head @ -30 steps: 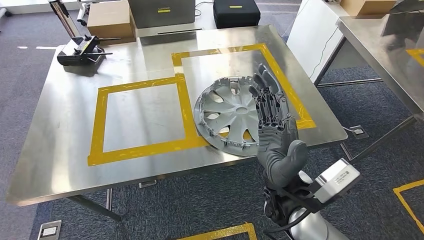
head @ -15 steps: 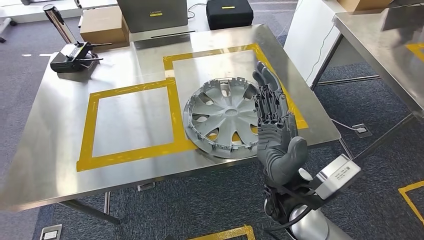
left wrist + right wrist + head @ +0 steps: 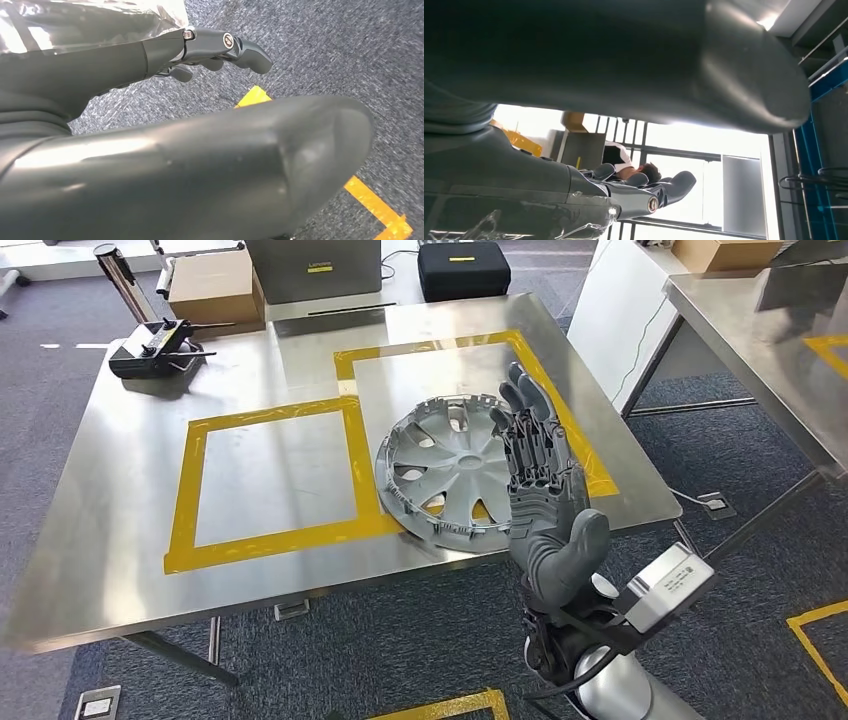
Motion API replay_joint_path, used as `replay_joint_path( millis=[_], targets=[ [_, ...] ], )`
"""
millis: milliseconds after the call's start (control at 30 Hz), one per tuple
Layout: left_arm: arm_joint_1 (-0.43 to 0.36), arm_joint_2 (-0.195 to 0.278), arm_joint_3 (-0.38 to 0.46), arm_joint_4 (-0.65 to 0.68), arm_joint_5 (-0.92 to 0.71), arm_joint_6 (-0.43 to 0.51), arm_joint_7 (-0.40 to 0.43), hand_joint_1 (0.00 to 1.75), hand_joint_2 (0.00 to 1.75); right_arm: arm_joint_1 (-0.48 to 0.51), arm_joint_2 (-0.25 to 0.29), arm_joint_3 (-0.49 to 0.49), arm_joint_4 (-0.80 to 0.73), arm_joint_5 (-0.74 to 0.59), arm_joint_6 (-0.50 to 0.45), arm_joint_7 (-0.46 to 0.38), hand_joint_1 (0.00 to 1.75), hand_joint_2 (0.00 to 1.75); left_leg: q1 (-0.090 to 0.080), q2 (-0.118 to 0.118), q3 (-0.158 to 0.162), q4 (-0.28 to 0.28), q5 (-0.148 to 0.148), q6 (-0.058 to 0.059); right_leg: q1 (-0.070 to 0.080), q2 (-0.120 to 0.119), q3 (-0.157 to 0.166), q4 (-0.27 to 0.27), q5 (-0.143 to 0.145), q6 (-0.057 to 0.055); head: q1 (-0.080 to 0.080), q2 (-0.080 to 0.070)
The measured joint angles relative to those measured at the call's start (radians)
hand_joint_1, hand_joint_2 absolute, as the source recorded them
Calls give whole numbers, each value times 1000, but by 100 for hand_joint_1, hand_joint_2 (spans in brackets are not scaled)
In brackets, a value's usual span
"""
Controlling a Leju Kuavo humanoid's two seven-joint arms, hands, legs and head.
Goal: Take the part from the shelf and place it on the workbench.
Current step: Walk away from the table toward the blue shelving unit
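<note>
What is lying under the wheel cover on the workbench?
Under the wheel cover is the steel workbench and yellow tape of the marked squares. The right robot hand covers its right edge, so what lies beneath there cannot be seen.

A shiny steel table is standing on blue-grey carpet, with bright windows shining behind it.

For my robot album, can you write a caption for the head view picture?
Robot's right hand, fingers straight and empty, raised beside a grey hubcap lying on the steel workbench across yellow tape.
</note>
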Motion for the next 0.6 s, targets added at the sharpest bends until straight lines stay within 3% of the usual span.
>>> replay_joint_path(
  millis=[100, 133, 167, 200, 233, 300, 333, 467, 533, 600],
  targets=[
    [-1, 0, 0, 0, 0, 0, 1, 0, 0, 0, 0, 0, 3, -5, -2, -3, 0, 0, 1, 6, -10, -3, 11, 10, -2, 0, -52, 154, -106, 10, 7, 0],
    [-1, 0, 0, 0, 1, 0, 1, 0, 0, 1, 0, 0, 5, -6, -2, -4, 0, 0, 1, 7, -15, -1, 14, 11, -3, 0, -66, 207, -130, 12, 8, 0],
    [-1, 1, 0, 0, 1, 0, 1, 0, 0, 2, 0, 0, 7, -7, -3, -5, 0, 0, 0, 8, -21, 2, 17, 11, -4, 0, -67, 231, -136, 14, 8, 0],
    [-1, 1, 0, 0, 1, 0, 1, 0, 0, 2, 0, 0, 8, -8, -3, -5, 0, 0, 0, 8, -27, 5, 19, 10, -5, 0, -52, 221, -123, 16, 8, 0],
    [-1, 1, 0, 0, 2, 0, 1, 0, 0, 2, 0, 0, 9, -8, -4, -6, 0, 0, 1, 8, -33, 9, 21, 8, -6, 0, -19, 175, -97, 16, 8, 0],
    [-1, 1, 0, 0, 2, 0, 1, 0, 0, 1, 0, 0, 10, -9, -5, -8, 0, 0, 0, 8, -44, 18, 24, 2, -6, 0, 58, 44, -56, 13, 8, 0],
    [-2, 1, 0, 0, 2, 0, 1, 0, 0, 1, 0, 0, 10, -9, -5, -8, 0, 0, -1, 8, -49, 22, 27, -3, -5, 0, 82, -1, -45, 9, 8, 0],
    [0, 0, 0, 0, 3, 0, 2, 0, 0, 0, -1, 0, 10, -9, -6, -10, 0, 0, 2, 7, -61, 25, 37, -30, 0, 1, 83, -32, -30, -18, 7, 0],
    [1, 1, 0, 0, 4, 0, 3, 0, 0, 0, 0, 0, 10, -10, -5, -11, 0, 0, 4, 6, -74, 67, -13, -40, -3, -3, 74, -38, -15, -34, 4, 0],
    [1, 1, 0, 0, 4, 0, 3, 0, 0, 1, 0, 0, 10, -10, -5, -11, 0, 0, 5, 7, -101, 179, -101, -46, -2, -7, 59, -38, -2, -43, 0, 0]
  ],
)
